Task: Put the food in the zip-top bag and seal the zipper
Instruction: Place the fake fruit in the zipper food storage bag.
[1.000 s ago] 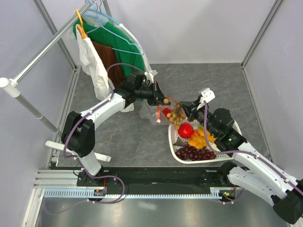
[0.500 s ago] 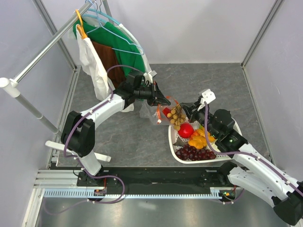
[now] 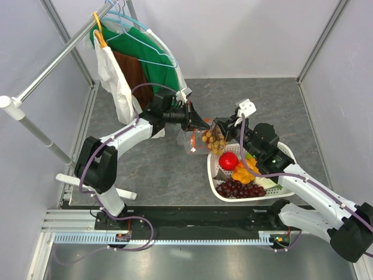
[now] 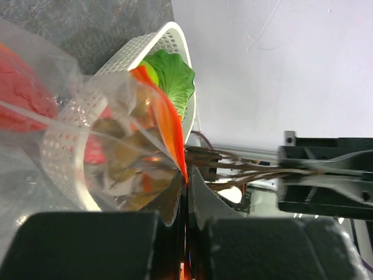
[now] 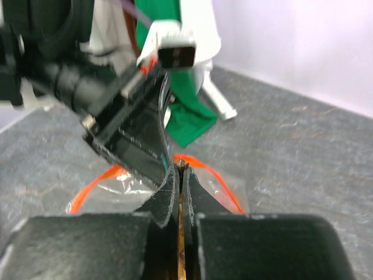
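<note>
Left claw (image 4: pixel 186 178) is clenched on the orange-red zipper (image 4: pixel 172 137), strip pinched flat between the fingers. Right claw (image 5: pixel 179 170) is clenched too, on the brown stems of the fruit clump, at the mouth of the zip-top bag (image 3: pixel 199 144). The bag hangs from the left claw, lifted off the grey worktop (image 3: pixel 157 169), just beside the far-left rim of the white basket (image 3: pixel 212 178). Inside the bag is a clump of small round yellowish fruits (image 3: pixel 214 140) plus something red (can't tell which fruit through the crinkled plastic). In the basket are the red apple (image 3: pixel 228 160), orange pieces (image 3: pixel 243 173) and dark grapes (image 3: pixel 239 189), with the green lettuce (image 4: pixel 175 79) against the basket's wall. Both arms reach toward mid-worktop and the claws nearly meet at the bag mouth. The zipper is bowed open in a loop, not sealed. A green garment (image 3: pixel 157 64) hangs on the rail at far left.
</note>
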`<state>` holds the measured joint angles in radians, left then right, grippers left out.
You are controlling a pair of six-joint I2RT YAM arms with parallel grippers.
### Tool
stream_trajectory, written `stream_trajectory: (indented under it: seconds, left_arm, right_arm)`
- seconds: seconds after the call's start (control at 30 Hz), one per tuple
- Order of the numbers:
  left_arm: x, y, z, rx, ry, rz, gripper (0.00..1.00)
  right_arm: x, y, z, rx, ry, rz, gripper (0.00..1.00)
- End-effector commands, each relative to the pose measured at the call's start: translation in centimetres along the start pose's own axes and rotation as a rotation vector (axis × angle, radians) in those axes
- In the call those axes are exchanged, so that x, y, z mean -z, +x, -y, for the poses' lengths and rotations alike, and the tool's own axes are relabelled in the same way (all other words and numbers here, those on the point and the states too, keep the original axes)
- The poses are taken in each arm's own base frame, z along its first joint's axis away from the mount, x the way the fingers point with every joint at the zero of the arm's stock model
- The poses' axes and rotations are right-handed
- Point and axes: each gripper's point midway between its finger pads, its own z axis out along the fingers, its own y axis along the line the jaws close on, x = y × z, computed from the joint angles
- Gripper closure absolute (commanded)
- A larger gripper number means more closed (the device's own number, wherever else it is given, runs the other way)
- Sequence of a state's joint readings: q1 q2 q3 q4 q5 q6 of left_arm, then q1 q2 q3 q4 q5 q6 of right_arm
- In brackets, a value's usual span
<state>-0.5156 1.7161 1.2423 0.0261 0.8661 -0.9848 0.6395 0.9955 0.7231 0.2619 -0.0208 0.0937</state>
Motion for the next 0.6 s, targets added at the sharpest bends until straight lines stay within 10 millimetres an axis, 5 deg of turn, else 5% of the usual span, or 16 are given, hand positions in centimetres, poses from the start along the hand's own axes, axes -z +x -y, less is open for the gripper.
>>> stream_trajectory:
  seconds: [0.0,0.2,0.43,0.57]
  left_arm:
    - [0.6,-0.1,0.8,0.087,0.086,-0.011,0.98]
    - [0.6,0.0,1.2,0.134,0.140,-0.015,0.98]
    - [0.4,-0.1,0.2,0.202,0.147,-0.017,0.98]
    - [0.6,-0.4,-0.3,0.226,0.147,-0.006,0.98]
  right_arm:
    - [0.9,-7.8,0.5,-0.003,0.058,0.210,1.00]
    - [0.0,-7.4,0.9,-0.087,0.081,0.229,1.00]
    - [-0.9,-0.7,1.5,-0.112,0.102,0.134,1.00]
    - [-0.5,0.9,1.1,-0.099,0.073,0.092,1.00]
